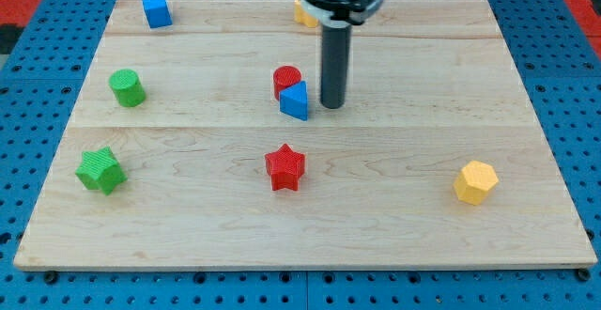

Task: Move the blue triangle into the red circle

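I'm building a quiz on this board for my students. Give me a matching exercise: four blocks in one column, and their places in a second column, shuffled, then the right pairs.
Blocks:
1. blue triangle
2. yellow hexagon
3. blue cube
4. green star

Places:
A. view's top left corner of the board
B. against the red circle, just to the view's left of my tip
C. view's lower right
D. view's lower left

Pairs: 1-B, 2-C, 3-A, 4-D
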Available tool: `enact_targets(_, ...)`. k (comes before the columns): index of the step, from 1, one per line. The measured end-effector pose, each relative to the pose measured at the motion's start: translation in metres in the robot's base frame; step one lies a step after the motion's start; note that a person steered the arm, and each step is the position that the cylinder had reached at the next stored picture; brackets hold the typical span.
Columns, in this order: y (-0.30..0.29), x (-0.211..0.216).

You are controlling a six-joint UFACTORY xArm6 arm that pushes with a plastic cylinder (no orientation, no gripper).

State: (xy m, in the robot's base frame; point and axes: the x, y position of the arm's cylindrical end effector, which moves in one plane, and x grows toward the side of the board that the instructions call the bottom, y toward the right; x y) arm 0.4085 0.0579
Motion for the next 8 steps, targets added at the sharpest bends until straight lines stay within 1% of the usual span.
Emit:
enact_targets(1, 0.036, 0.05)
enact_targets(2, 0.017, 0.112)
enact_targets(3, -0.021, 0.142)
enact_targets(4, -0.088, 0.149)
enact_targets(5, -0.137, 0.145)
enact_targets(6, -0.14, 0.132)
enact_targets(7, -0.142, 0.137)
enact_targets(8, -0.116, 0.163)
